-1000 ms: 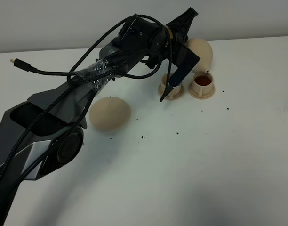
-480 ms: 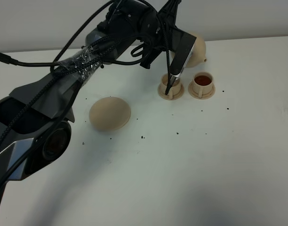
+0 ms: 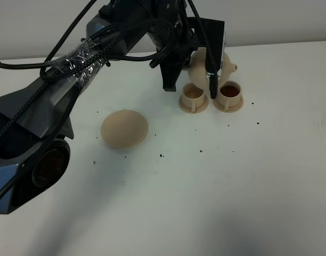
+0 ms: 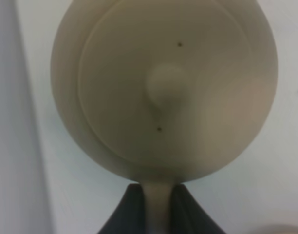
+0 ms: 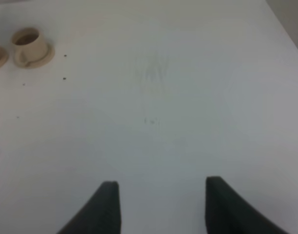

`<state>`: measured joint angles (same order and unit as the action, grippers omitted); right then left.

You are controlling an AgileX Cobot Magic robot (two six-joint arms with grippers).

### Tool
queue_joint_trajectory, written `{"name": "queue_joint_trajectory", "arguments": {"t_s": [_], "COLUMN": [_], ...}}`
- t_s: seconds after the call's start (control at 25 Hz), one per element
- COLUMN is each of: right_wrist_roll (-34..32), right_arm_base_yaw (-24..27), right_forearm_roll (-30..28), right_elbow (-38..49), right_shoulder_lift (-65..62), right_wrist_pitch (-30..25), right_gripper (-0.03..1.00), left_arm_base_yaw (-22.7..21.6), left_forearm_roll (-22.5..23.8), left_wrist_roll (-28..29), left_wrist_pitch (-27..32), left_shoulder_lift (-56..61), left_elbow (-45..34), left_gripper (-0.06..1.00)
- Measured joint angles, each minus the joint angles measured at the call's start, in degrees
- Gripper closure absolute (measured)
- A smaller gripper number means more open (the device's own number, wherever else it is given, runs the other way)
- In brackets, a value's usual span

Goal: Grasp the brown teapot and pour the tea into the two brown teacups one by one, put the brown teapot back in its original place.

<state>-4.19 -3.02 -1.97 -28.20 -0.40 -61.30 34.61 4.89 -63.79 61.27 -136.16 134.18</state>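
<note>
The brown teapot [image 3: 225,63] is behind the two teacups, roughly upright, with its spout pointing right. My left gripper [image 3: 202,62] is shut on its loop handle. In the left wrist view the handle [image 4: 158,207] sits between the dark fingers below the lid knob [image 4: 166,87]. The left teacup [image 3: 194,97] is empty. The right teacup [image 3: 228,95] holds reddish tea [image 3: 229,91]. The wide round saucer [image 3: 124,128] lies bare at centre left. My right gripper [image 5: 161,204] is open and empty over bare table, and a teacup [image 5: 29,46] shows far off in its view.
The left arm and its cables [image 3: 94,48] stretch from lower left across the back of the white table [image 3: 216,181]. Small dark specks [image 3: 161,156] are scattered on the table. A wall runs behind the table's far edge.
The left gripper has turned the teapot back from its tilt over the right teacup towards upright. The left teacup is now uncovered and shows no tea.
</note>
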Motion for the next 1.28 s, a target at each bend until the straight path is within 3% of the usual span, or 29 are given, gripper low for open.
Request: {"name": "queue_joint_trajectory", "arguments": {"t_s": [0.24, 0.64, 1.0, 1.28], "right_wrist_roll": [0.0, 0.0, 0.0, 0.0], "right_arm_base_yaw": [0.0, 0.0, 0.0, 0.0], "right_forearm_roll": [0.0, 0.1, 0.2, 0.2], "right_elbow": [0.0, 0.0, 0.0, 0.0], "right_shoulder_lift": [0.0, 0.0, 0.0, 0.0], "right_wrist_pitch": [0.0, 0.0, 0.0, 0.0], "right_gripper": [0.54, 0.54, 0.54, 0.54], "left_arm_base_yaw": [1.1, 2.2, 3.3, 3.4], "left_forearm_roll": [-0.2, -3.5, -7.2, -7.4], "left_wrist_roll": [15.4, 32.3, 39.0, 39.2], "left_wrist_pitch": [6.9, 6.9, 6.9, 7.0], "left_shoulder_lift": [0.0, -0.9, -4.4, -4.4], "left_elbow": [0.0, 0.0, 0.0, 0.0], "left_gripper": [0.79, 0.79, 0.79, 0.79]}}
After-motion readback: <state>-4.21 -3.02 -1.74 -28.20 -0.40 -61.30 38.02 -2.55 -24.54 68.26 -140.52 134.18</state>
